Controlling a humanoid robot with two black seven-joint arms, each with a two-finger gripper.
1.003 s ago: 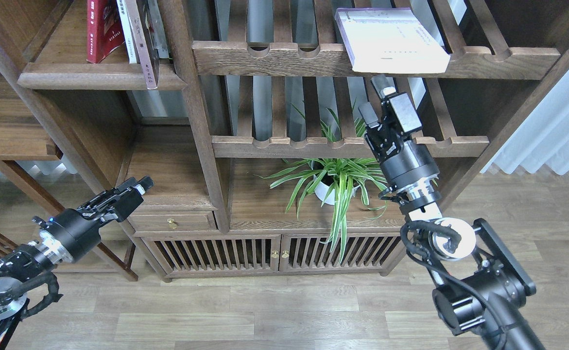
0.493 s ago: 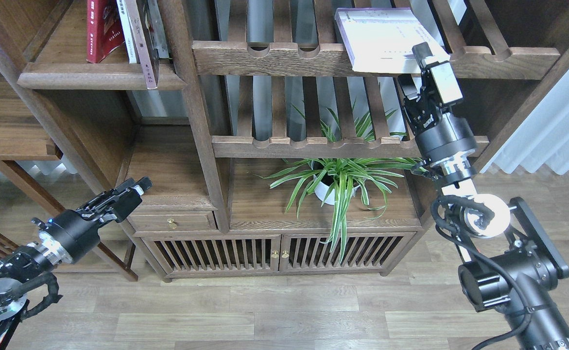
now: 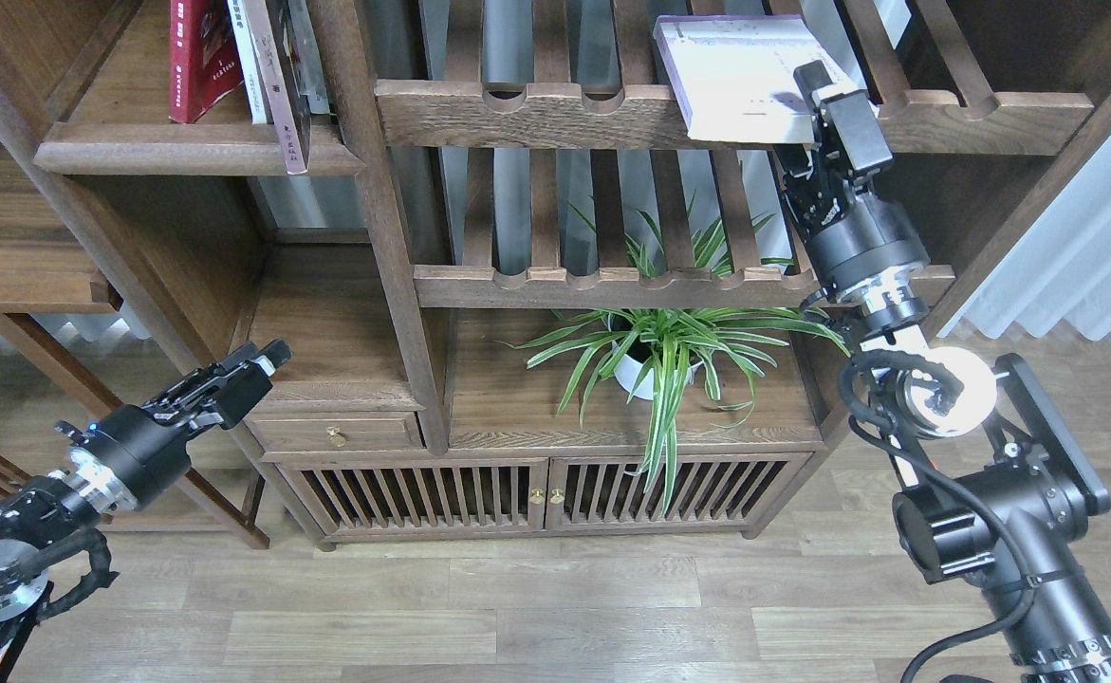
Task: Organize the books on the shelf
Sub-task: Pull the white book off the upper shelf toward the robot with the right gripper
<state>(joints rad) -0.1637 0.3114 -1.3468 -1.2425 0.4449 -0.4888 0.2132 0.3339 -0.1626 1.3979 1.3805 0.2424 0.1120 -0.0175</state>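
White book, lying at the upper right of the frame, has just been reached and is now grasped by the right gripper, so it can be moved to the shelf.

The dark-brown solid wooden shelf board has a matt, open-grained finish. The red paperback on it has a slightly glossy card cover. The white paperback with a purple edge looks matt paper. The black right gripper beside it is matt plastic and metal.
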